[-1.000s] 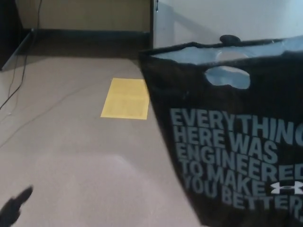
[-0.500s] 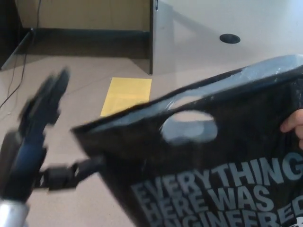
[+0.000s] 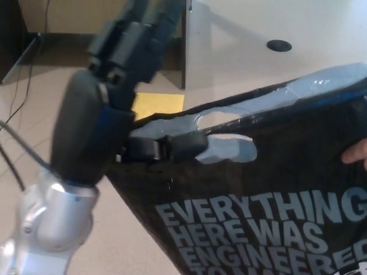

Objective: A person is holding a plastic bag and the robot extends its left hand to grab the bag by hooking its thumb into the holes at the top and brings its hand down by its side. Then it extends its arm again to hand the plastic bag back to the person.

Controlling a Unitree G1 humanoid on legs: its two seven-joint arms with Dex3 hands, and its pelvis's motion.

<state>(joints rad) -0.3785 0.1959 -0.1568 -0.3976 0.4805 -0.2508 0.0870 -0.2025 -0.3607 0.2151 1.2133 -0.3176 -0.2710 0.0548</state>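
Since half a second earlier, the left hand [image 3: 123, 86] had risen from a blurred position at the frame's left edge and reached the top of the plastic bag [image 3: 264, 195] — its thumb [image 3: 172, 146] now lay horizontally across the bag's upper edge, pointing into the pale handle hole [image 3: 226, 148]. The two fingers [image 3: 140, 28] extended upward and apart from the thumb, holding nothing; whether the thumb tip actually passed through the hole could not be told. The black bag, printed "EVERYTHING HERE WAS ENGINEERED", hung tilted in mid-air over the tan floor [image 3: 34, 114], held at its right side by a person's hand [image 3: 356, 153]. A yellow sheet [image 3: 157, 104] lay on the floor behind the bag — partly hidden by the hand.
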